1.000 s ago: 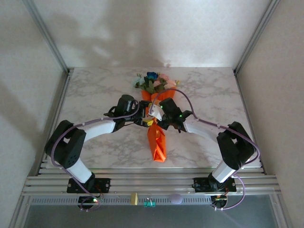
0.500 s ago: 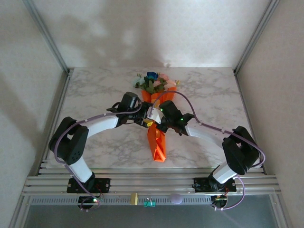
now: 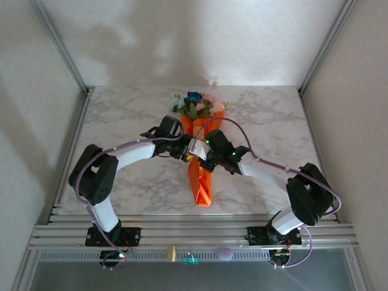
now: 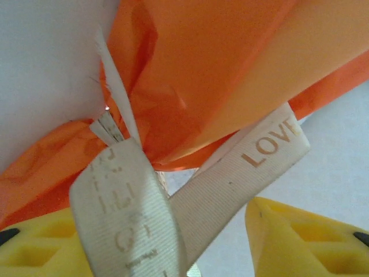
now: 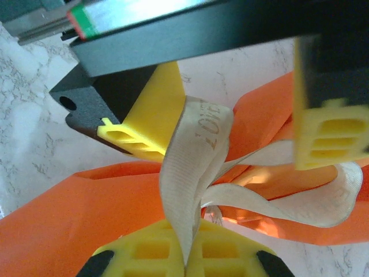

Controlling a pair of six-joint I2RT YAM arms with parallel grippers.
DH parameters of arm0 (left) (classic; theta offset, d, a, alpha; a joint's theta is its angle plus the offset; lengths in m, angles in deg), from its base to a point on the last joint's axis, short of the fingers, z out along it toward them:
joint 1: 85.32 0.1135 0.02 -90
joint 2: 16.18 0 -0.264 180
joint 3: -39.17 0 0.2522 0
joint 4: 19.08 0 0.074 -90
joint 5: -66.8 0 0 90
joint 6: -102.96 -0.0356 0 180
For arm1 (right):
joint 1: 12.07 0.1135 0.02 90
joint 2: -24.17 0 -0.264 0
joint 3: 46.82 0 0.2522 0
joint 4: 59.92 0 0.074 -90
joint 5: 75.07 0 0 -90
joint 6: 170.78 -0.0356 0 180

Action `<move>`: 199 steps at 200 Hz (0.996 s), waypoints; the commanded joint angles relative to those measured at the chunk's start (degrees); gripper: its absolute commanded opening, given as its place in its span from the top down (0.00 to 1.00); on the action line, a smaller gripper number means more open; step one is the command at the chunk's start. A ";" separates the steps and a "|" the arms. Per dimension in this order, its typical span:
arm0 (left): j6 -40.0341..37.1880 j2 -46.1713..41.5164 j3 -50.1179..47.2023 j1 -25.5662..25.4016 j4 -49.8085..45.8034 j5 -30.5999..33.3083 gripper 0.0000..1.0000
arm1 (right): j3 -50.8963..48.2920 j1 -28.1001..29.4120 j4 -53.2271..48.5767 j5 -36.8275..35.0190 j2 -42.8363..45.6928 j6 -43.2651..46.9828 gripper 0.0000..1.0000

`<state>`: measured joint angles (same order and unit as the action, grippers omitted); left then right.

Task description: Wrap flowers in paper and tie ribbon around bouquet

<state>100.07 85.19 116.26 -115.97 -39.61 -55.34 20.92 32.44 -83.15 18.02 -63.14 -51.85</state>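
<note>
The bouquet lies along the middle of the table, with the flowers at the far end and the orange paper cone pointing toward me. Both grippers meet at its waist. My right gripper is shut on a strand of the cream ribbon, which rises from the pads as a loop printed "LOVE". My left gripper stands open around the ribbon where two strands cross in front of the paper. Its yellow fingers flank that loop in the right wrist view. In the top view the left gripper and right gripper almost touch.
The marble table spreads to both sides of the bouquet. Aluminium rails run along the near edge by the arm bases. Slanted frame posts and white walls close in the sides and back.
My left gripper has come down at the bouquet's waist, and its jaws have narrowed around the ribbon. The right gripper has shifted slightly toward me, still gripping. The bouquet has stayed put.
</note>
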 commanded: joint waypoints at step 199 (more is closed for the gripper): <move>-6.05 -4.50 -1.15 1.29 -6.17 -1.25 0.45 | 0.13 0.49 1.66 0.29 -0.52 -1.53 1.00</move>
<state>93.03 85.25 115.63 -115.58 -43.87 -59.97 20.92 32.44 -82.02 17.78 -63.38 -52.92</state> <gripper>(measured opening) 0.430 0.064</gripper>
